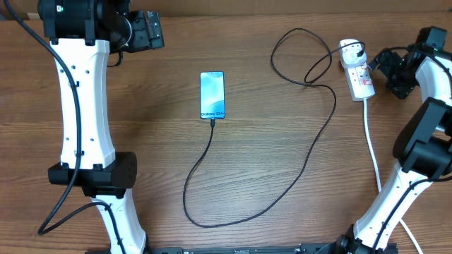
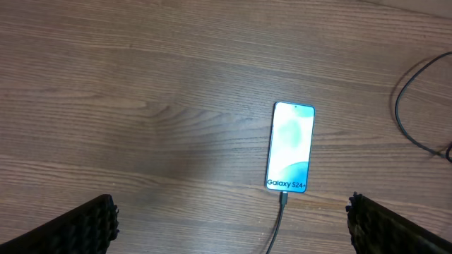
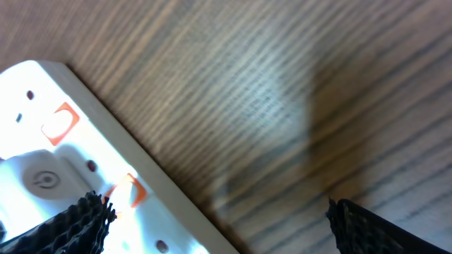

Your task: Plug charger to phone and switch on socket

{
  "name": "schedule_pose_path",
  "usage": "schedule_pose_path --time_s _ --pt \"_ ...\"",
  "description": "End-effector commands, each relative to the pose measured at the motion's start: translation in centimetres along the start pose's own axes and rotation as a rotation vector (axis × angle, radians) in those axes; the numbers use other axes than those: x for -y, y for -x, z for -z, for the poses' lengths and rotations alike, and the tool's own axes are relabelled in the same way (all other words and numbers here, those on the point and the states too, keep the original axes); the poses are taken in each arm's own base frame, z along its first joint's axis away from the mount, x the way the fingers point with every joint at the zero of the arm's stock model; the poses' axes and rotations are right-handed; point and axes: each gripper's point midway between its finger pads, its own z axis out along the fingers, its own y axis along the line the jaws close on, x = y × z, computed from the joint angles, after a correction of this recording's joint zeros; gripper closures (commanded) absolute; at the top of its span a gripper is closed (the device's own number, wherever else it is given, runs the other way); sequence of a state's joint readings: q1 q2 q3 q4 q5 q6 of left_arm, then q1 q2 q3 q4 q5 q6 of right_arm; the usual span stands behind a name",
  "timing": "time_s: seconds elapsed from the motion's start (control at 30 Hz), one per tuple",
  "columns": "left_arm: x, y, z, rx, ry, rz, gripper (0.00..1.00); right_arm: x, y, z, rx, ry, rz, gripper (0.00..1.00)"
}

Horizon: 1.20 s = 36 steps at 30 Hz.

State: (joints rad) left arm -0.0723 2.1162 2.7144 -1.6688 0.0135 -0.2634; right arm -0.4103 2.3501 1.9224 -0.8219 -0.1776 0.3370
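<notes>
Phone (image 1: 212, 94) lies flat and face up near the middle of the wooden surface (image 1: 155, 106), its screen lit pale blue with the "Galaxy S24" lettering at the near end. Right at that end the connector tip of the charger (image 1: 334, 106) meets the phone's edge. We judge from the overhead and left wrist views that it is seated in the port, though the joint is too small to be sure. From there the thin black cable runs toward us, sweeps round in a wide loop and climbs to the socket (image 1: 359, 76) at the far right, where it ends in a white plug head (image 1: 351, 49) sitting on the block. The socket's thick white cord (image 1: 367, 127) trails off toward the near edge.

So the plugging step looks done, and what is left is the switch. The right wrist view shows red switch marks (image 3: 60, 120) on the white block, but we cannot tell whether any is pressed on.

Our right hand (image 3: 215, 208) hovers just beside the socket, fingers spread wide and holding nothing. Our left hand (image 2: 229, 206) hangs well apart from the phone at the far left, also spread and empty.
</notes>
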Motion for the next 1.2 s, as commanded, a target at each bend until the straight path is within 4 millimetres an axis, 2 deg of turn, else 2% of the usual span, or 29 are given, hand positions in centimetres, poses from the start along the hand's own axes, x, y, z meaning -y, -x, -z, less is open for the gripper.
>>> schedule_pose_path --time_s 0.0,0.23,0.73,0.97,1.17 --pt "0.1 0.0 -0.3 -0.001 0.011 0.008 0.01 -1.2 0.5 -0.3 0.019 0.021 0.016 0.0" --pt "0.1 0.0 -0.3 -0.001 0.011 0.008 0.0 0.6 1.0 -0.3 0.061 -0.107 0.023 0.0" --pt "0.1 0.0 -0.3 -0.001 0.011 0.008 0.0 -0.4 0.0 -0.8 0.043 -0.104 0.045 0.0" --pt "0.1 0.0 -0.3 -0.001 0.011 0.008 0.0 -0.1 -0.6 -1.3 0.016 -0.113 0.046 0.0" --pt "0.1 0.0 -0.3 -0.001 0.011 0.008 0.0 -0.2 -0.3 -1.3 0.03 -0.11 0.05 0.0"
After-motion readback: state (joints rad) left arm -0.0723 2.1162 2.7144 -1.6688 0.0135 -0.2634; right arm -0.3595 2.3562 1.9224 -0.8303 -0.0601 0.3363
